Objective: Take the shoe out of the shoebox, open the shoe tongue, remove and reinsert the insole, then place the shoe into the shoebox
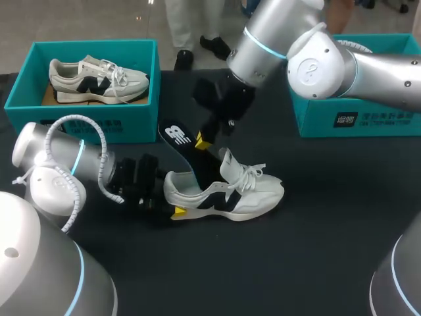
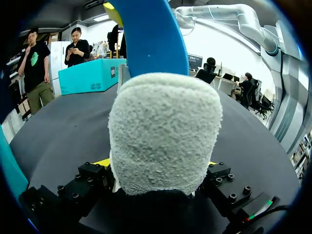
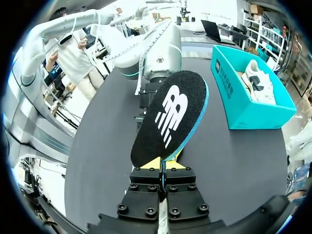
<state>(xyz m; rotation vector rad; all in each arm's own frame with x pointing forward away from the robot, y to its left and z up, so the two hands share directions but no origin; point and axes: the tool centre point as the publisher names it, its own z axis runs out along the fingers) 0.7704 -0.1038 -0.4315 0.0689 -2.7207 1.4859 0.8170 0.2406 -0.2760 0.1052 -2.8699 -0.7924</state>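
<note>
Black foam insole (image 3: 168,117), half inside the shoe (image 1: 230,191), is seeming thin and bendy; right gripper (image 3: 163,163) is pinching its edge, left gripper (image 2: 157,165) is clamping the padded heel on the table (image 1: 329,230)

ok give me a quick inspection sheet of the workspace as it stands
surface: black table
job's things: shoe on its sole mid-table; insole raised, its lower end at the shoe's opening; second shoe in the left shoebox; right shoebox partly hidden by the right arm
clutter: nothing seen
jaws: left jaws shut on the shoe's heel; right jaws shut on the insole
cables: white hose looped along the left arm
surroundings: nothing seen reaching over the table
</note>
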